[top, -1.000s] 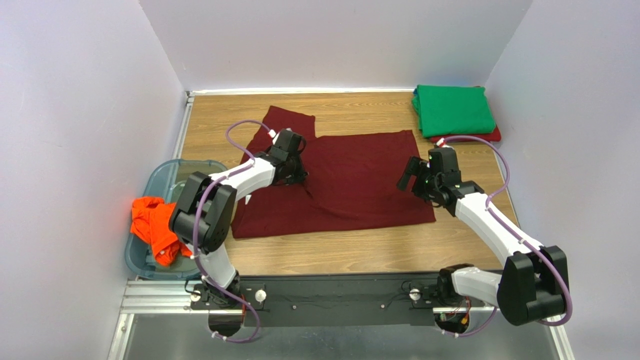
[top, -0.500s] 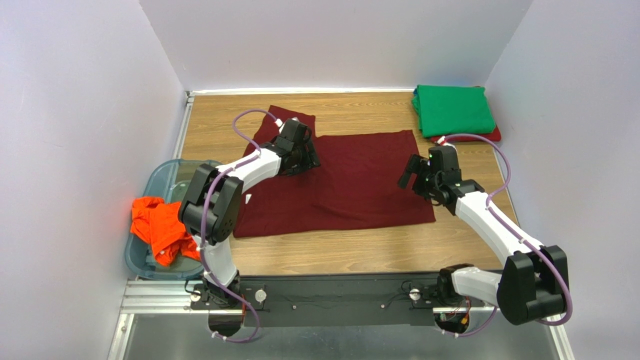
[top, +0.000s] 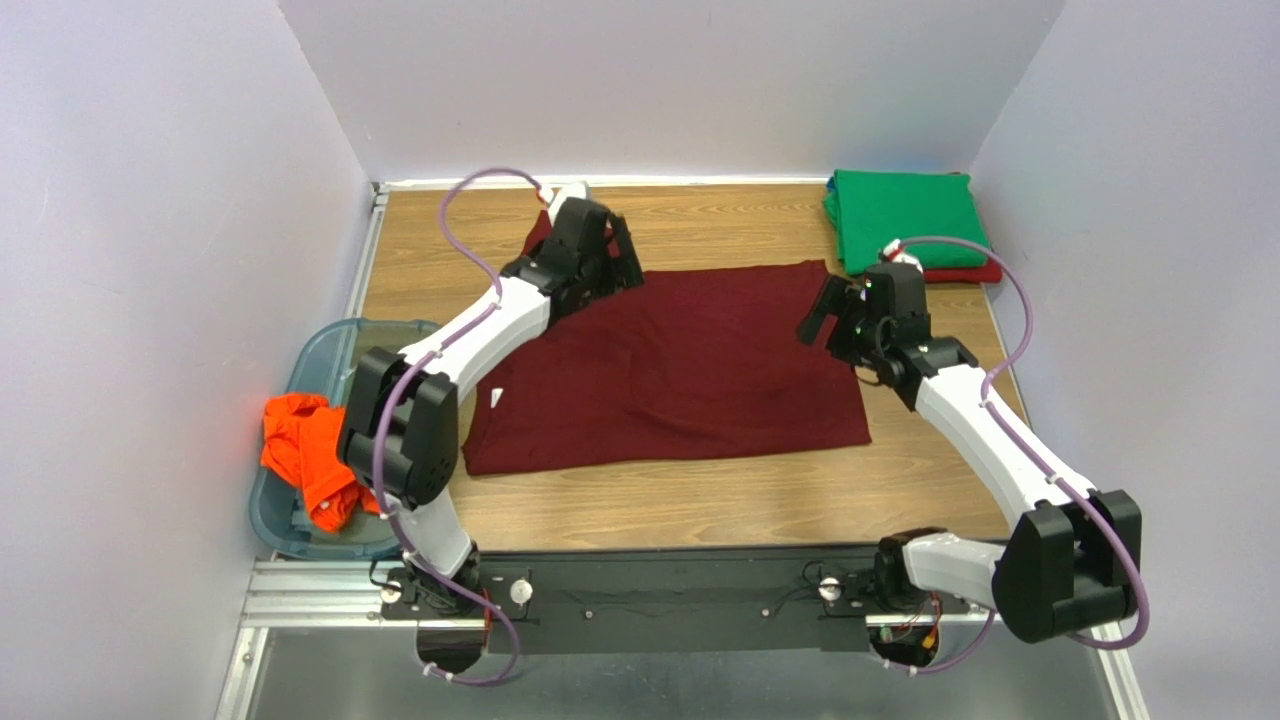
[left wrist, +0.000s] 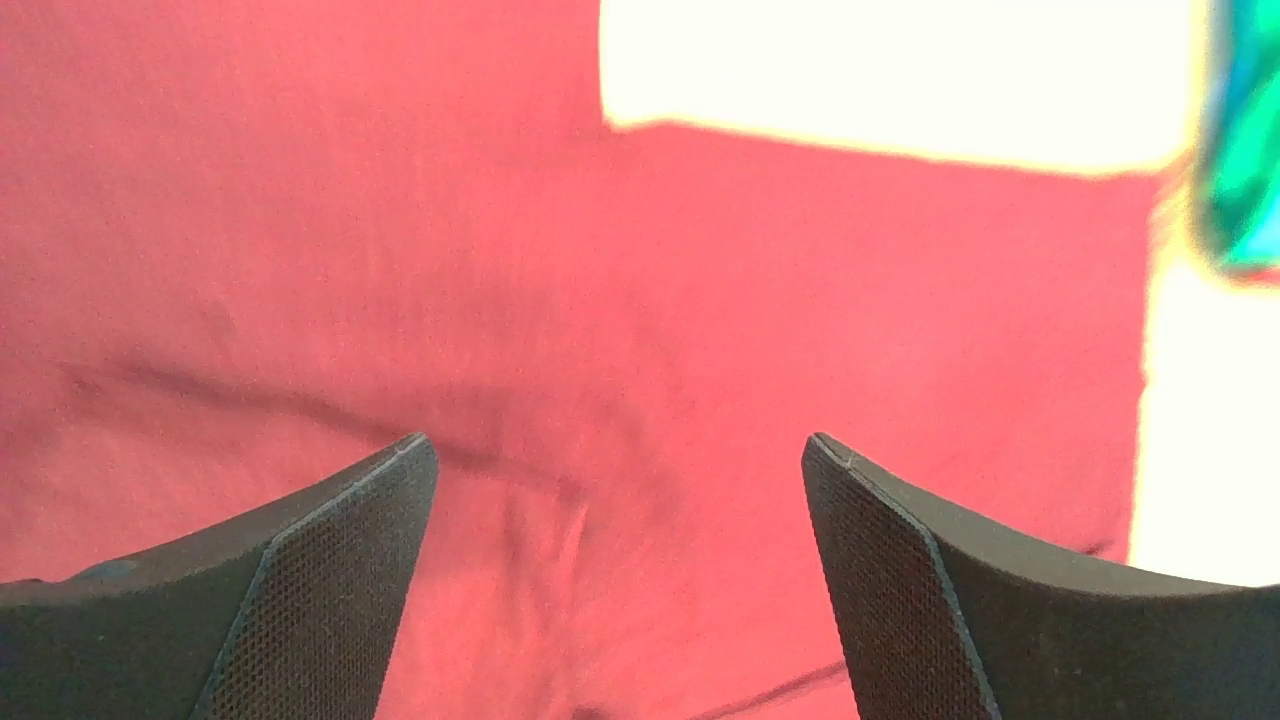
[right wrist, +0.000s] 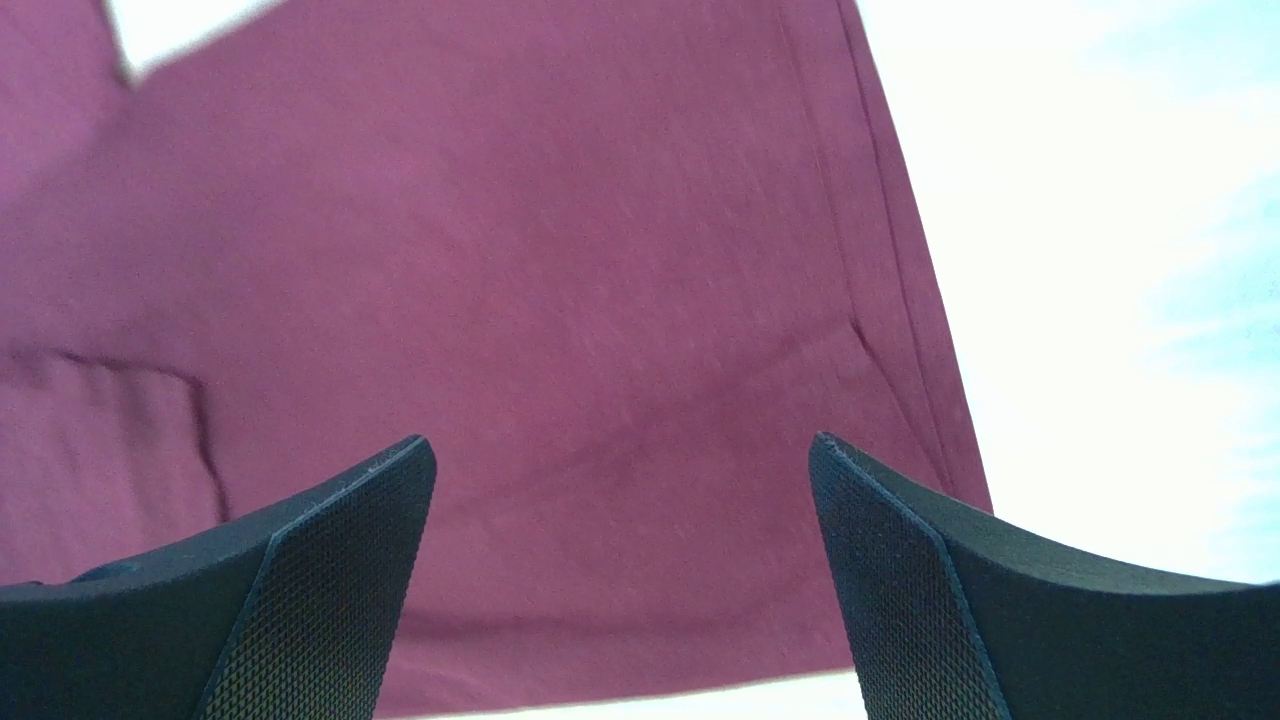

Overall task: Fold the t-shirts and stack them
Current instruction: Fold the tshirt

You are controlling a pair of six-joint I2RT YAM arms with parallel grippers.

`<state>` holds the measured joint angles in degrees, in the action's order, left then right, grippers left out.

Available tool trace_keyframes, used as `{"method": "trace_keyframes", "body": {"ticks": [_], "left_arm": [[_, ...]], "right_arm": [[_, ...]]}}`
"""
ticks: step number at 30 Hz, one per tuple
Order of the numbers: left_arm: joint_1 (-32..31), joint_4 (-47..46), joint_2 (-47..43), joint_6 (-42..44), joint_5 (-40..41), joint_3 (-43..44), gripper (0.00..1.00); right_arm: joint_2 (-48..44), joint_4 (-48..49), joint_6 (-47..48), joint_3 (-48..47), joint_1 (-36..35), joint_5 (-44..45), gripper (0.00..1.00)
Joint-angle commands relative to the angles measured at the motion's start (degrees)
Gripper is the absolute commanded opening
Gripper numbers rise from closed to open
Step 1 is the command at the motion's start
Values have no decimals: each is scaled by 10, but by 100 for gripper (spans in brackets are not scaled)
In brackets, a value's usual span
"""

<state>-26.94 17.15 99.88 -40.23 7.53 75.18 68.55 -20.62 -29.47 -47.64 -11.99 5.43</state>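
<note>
Dark maroon cloth t-shirt (top: 676,368) is laid flat on the middle of the wooden table (top: 676,503), folded into a rough rectangle. One sleeve is seen poking out toward the far left corner. A small white label (top: 496,396) is noted at the shirt's left edge.

Left gripper (top: 604,252) is placed over the far left corner of the maroon shirt. In the left wrist view this gripper (left wrist: 616,444) is shown with jaws spread wide and nothing gripped; only maroon cloth is seen between the black fingers (left wrist: 331,585).

Right gripper (top: 836,312) is placed over the far right corner of the same shirt. In the right wrist view it (right wrist: 621,444) is also shown spread wide with nothing held, the shirt's right edge and hem lying below.

Whether either gripper touches the cloth cannot be told.

Folded green t-shirt (top: 906,219) is stacked at the far right corner of the table, on top of a folded red t-shirt (top: 966,275) of which only an edge is seen.

Bright orange t-shirt (top: 308,458) is crumpled in, and draped over the rim of, a translucent teal plastic bin (top: 343,345) just beside the table's left edge.
</note>
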Motion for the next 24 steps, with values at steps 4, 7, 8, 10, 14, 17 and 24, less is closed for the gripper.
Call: {"method": "trace_keyframes", "body": {"ticks": [4,7,8,10,14,17,24], "left_arm": [[47,23,-1,55,132,116,98],[80,37,46,86,124,181,98],[105,46,78,89,105,225,98],[125,58,111,112,86,291,98],[142,68,214,173,92,406,98],[152,114,291,204,71,525,98],[165,105,388,233,82,602,98]], "right_arm": [[50,0,7,-66,0,25,100],[70,0,9,-83,0,23,100],[76,0,11,-89,1,24,100],[83,0,14,-92,1,27,100],[92,-1,23,-96,0,45,100],[96,-1,30,-94,1,54,100],[98,-2,46,-83,1,51,100]]}}
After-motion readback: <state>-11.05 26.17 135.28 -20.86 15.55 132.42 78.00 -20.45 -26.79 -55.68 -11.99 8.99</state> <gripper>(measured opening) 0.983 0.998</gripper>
